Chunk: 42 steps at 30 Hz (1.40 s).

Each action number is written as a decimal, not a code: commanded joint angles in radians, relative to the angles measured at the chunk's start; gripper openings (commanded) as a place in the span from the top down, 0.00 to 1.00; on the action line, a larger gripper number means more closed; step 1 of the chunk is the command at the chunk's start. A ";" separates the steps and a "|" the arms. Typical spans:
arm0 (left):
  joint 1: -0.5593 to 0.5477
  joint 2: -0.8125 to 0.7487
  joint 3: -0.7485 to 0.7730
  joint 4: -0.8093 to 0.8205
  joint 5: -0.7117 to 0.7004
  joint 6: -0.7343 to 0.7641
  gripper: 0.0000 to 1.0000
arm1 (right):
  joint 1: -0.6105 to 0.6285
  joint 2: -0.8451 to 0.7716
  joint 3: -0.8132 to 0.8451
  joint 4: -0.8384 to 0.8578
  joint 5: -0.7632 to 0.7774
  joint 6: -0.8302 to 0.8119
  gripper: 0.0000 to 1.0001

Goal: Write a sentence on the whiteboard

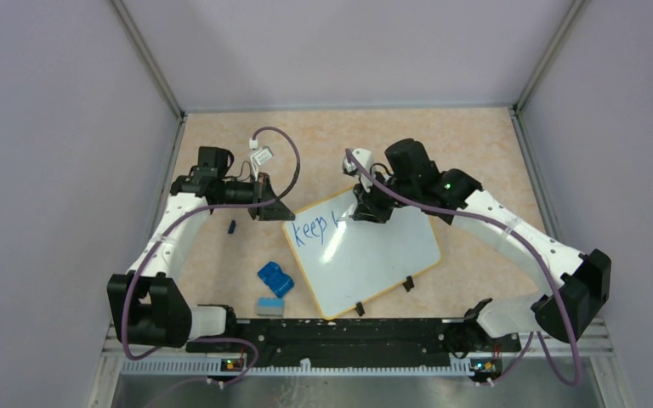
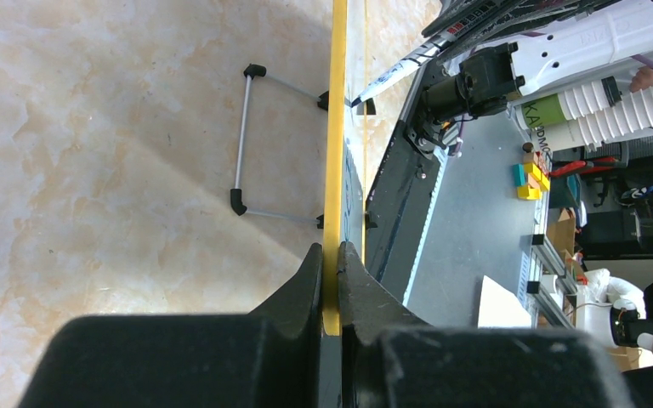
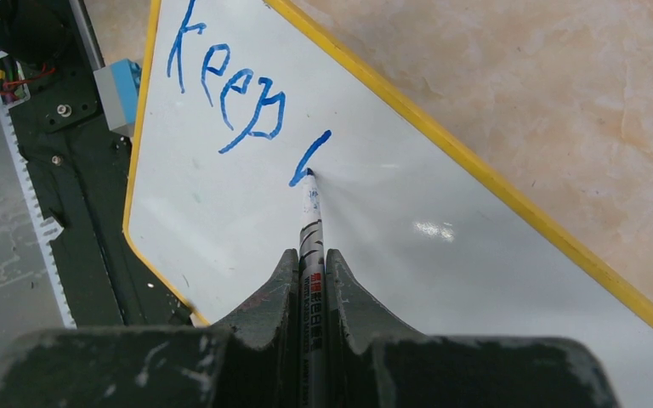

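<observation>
The whiteboard (image 1: 374, 255) with a yellow rim lies tilted on the table, two black clips on its near edge. Blue writing (image 1: 311, 230) reads "keep" plus one stroke; it also shows in the right wrist view (image 3: 229, 93). My left gripper (image 1: 270, 210) is shut on the board's far-left rim; in the left wrist view (image 2: 332, 263) the yellow rim (image 2: 335, 127) runs edge-on between the fingers. My right gripper (image 1: 364, 208) is shut on a white marker (image 3: 310, 229), whose blue tip touches the board at the foot of the new stroke (image 3: 309, 157).
A blue eraser block (image 1: 275, 278) and a small grey-blue block (image 1: 269, 307) lie left of the board's near corner. A small dark cap (image 1: 231, 226) lies by the left arm. A white connector on a purple cable (image 1: 261, 155) is attached to the left arm. Walls enclose the table.
</observation>
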 commanded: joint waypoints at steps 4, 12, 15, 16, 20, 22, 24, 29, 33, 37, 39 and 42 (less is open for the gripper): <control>-0.022 0.013 -0.005 -0.015 -0.037 0.013 1.00 | -0.028 -0.027 0.030 0.005 0.040 -0.020 1.00; -0.022 0.017 -0.004 -0.015 -0.037 0.014 1.00 | -0.028 -0.034 0.007 -0.008 0.018 -0.022 1.00; -0.022 0.017 -0.006 -0.016 -0.038 0.016 1.00 | -0.028 -0.035 -0.006 -0.010 0.002 -0.016 1.00; -0.022 0.016 -0.006 -0.015 -0.038 0.016 1.00 | -0.027 -0.035 -0.009 -0.011 -0.002 -0.016 1.00; -0.023 0.018 -0.004 -0.016 -0.036 0.016 1.00 | -0.023 -0.035 -0.015 -0.016 -0.015 -0.014 1.00; -0.024 0.018 -0.004 -0.015 -0.036 0.016 1.00 | -0.012 -0.035 -0.017 -0.018 -0.015 -0.014 1.00; -0.024 0.017 -0.004 -0.015 -0.037 0.016 1.00 | 0.002 -0.035 -0.021 -0.020 -0.014 -0.011 1.00; -0.024 0.016 -0.005 -0.016 -0.036 0.016 1.00 | 0.025 -0.033 -0.032 -0.011 -0.009 -0.006 1.00; -0.025 0.014 -0.004 -0.015 -0.036 0.016 1.00 | 0.032 -0.024 -0.024 0.001 -0.006 -0.002 1.00; -0.025 0.012 -0.006 -0.016 -0.038 0.016 1.00 | 0.033 -0.015 -0.005 0.005 -0.007 0.000 1.00; -0.025 0.014 -0.005 -0.015 -0.039 0.017 1.00 | 0.033 -0.014 0.007 0.002 -0.009 0.000 1.00; -0.025 0.013 -0.006 -0.015 -0.039 0.017 1.00 | 0.032 -0.029 0.018 -0.004 -0.021 0.000 1.00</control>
